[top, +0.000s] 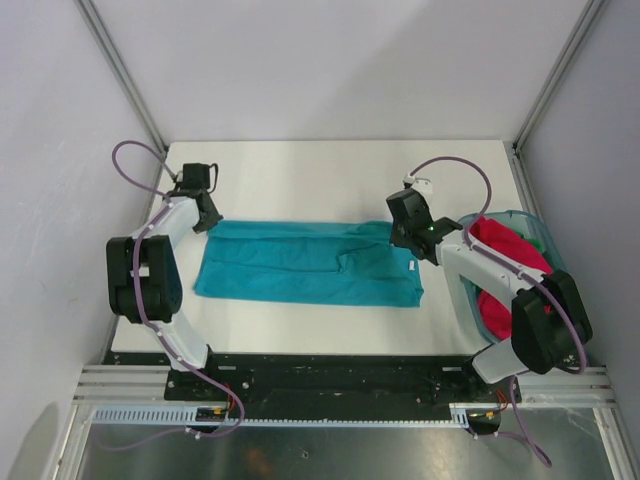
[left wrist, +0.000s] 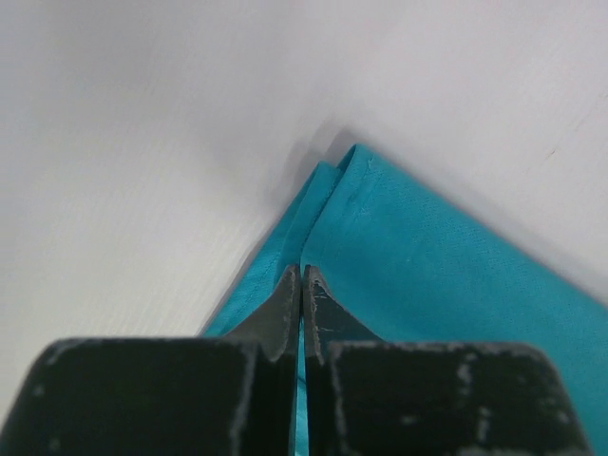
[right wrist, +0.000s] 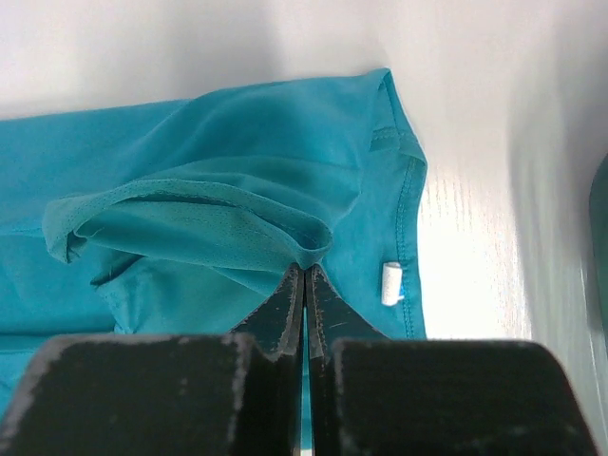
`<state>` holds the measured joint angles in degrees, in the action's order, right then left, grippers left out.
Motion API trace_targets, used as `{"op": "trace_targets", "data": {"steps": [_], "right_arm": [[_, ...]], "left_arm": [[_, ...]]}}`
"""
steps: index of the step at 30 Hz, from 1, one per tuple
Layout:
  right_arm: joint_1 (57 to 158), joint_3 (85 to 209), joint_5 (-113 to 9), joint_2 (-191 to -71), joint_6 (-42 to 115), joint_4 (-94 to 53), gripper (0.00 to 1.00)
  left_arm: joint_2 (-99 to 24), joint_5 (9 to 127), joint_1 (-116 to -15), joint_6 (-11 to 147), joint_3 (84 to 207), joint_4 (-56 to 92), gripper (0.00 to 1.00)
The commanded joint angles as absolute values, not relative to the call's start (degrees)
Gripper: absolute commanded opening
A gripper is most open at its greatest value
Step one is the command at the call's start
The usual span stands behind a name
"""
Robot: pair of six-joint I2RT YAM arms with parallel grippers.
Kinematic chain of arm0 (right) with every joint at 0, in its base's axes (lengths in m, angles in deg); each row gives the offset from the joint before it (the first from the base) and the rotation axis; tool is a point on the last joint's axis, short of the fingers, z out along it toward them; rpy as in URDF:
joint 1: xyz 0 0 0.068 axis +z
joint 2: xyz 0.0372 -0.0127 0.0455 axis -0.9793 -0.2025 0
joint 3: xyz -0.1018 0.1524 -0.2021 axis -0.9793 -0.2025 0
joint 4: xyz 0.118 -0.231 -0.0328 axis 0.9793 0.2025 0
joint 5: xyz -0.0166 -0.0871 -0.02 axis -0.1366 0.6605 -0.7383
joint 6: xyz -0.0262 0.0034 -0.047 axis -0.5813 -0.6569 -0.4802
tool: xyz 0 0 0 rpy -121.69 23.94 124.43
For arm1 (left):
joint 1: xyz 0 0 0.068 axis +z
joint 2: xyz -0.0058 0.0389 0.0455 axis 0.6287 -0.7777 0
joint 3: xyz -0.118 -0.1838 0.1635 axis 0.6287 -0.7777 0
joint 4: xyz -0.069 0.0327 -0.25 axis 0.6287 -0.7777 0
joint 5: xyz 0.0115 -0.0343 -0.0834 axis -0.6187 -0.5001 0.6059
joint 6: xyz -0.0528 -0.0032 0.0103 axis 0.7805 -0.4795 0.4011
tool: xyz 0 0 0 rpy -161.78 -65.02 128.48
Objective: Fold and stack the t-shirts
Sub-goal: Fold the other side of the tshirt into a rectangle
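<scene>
A teal-blue t-shirt [top: 310,262] lies spread across the middle of the white table, folded into a long band. My left gripper [top: 205,220] is at its far left corner. In the left wrist view that gripper [left wrist: 302,275] is shut on the t-shirt's edge [left wrist: 427,256], with cloth showing between the fingers. At the far right corner, my right gripper [top: 408,236] is shut on a raised fold of the same t-shirt [right wrist: 218,218], pinched at the fingertips [right wrist: 305,273]. A magenta-red t-shirt [top: 505,252] lies bunched in the basket, with a bit of green cloth [top: 541,238] beside it.
The translucent teal basket [top: 522,216] stands at the table's right edge, partly under my right arm. A small white label [right wrist: 390,283] sticks out of the teal t-shirt's hem. Grey walls and metal frame posts enclose the table [top: 330,170].
</scene>
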<state>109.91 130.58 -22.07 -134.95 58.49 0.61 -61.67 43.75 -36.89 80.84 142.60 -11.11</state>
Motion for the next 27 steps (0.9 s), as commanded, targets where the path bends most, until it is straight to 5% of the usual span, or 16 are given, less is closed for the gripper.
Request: {"op": "trace_targets", "data": {"steps": [1,27], "right_arm": [[111.6,132.3,-20.1,-132.7,59.0,4.5,0.00],[115.0,130.1,-17.3,-130.7,60.9,8.0,0.00]], "left_arm": [[-58.1,40.3,-36.4,81.5,142.2,-9.7,0.00],[-54.0,41.1,-36.3,84.3,136.2,-11.2,0.00]]}}
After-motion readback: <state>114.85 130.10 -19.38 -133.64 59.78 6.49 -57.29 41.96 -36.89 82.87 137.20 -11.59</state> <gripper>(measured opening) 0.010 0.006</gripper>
